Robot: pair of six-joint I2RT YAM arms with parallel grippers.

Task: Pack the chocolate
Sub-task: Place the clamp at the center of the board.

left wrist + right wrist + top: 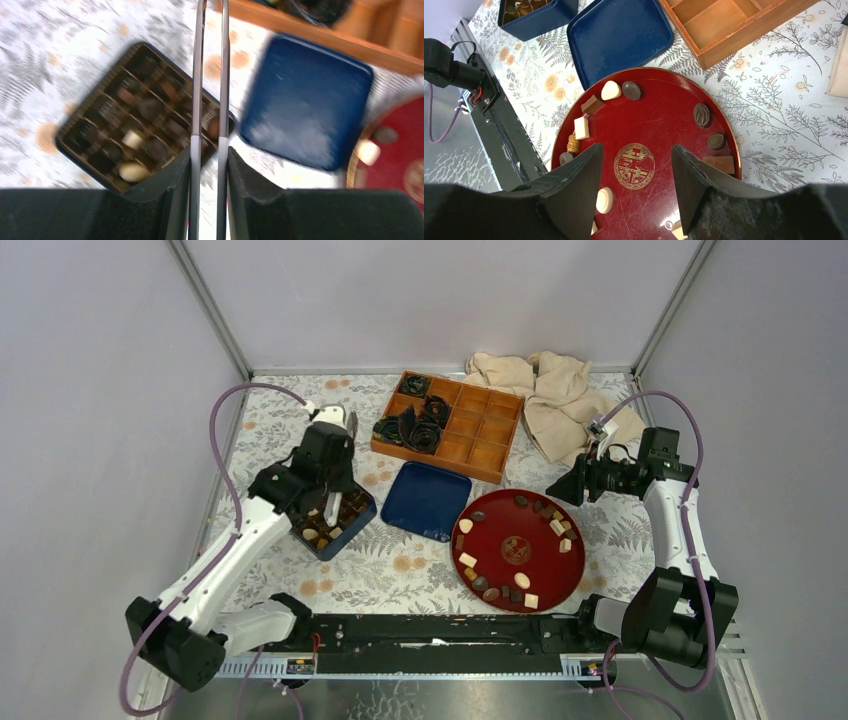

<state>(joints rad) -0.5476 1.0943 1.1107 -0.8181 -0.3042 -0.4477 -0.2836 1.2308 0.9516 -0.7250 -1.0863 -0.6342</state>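
The chocolate lies in two places. Several pieces ring the red plate (517, 578), among them a cream one (611, 90) and a dark one (631, 90). More pieces fill the divided blue box (336, 546), such as a cream piece (133, 171). My left gripper (209, 155) hangs over that box, shut on thin metal tongs (196, 100), whose arms run out of the top of the left wrist view. My right gripper (635, 150) hovers by the plate's back right rim, open, with nothing between its fingers.
The blue lid (427, 500) lies between box and plate. Behind it a wooden compartment tray (480, 440) holds black paper cups (415, 428). A beige cloth (550, 390) is bunched at the back right. A black rail (430, 632) runs along the near edge.
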